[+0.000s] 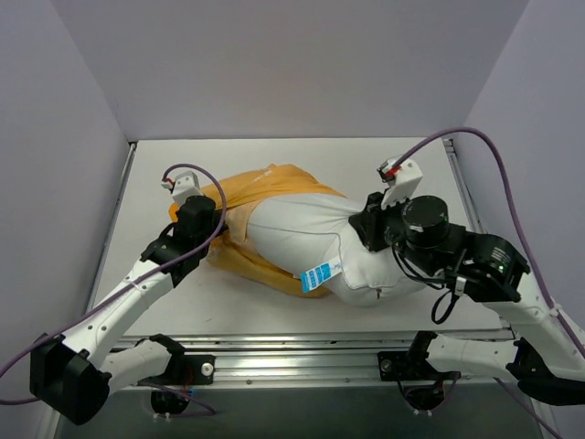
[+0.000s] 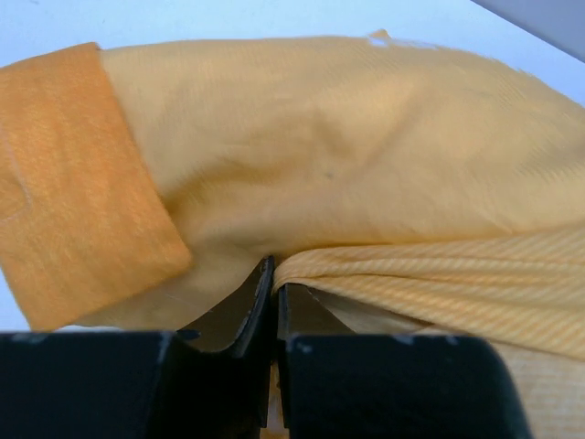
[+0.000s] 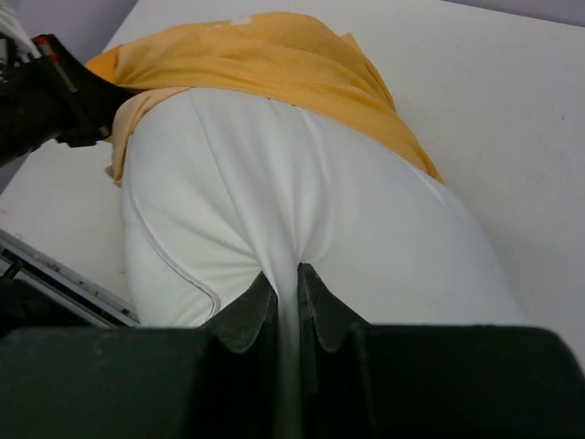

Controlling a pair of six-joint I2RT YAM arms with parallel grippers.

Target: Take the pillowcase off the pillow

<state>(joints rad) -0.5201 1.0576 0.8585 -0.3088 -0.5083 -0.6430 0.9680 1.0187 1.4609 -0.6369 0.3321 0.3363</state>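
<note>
The pillow point(image 1: 306, 233) is held up over the table point(image 1: 411, 160), its long axis running from the left gripper point(image 2: 272, 285) to the right gripper point(image 3: 286, 291). Only its left end is covered by the pillowcase point(image 1: 274, 183), which is pinched by the left gripper. The bare right end is clamped by the right one. A pull apart along this axis is probably needed.

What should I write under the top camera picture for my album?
Left gripper pinches the orange pillowcase, right gripper pinches the half-uncovered white pillow.
</note>
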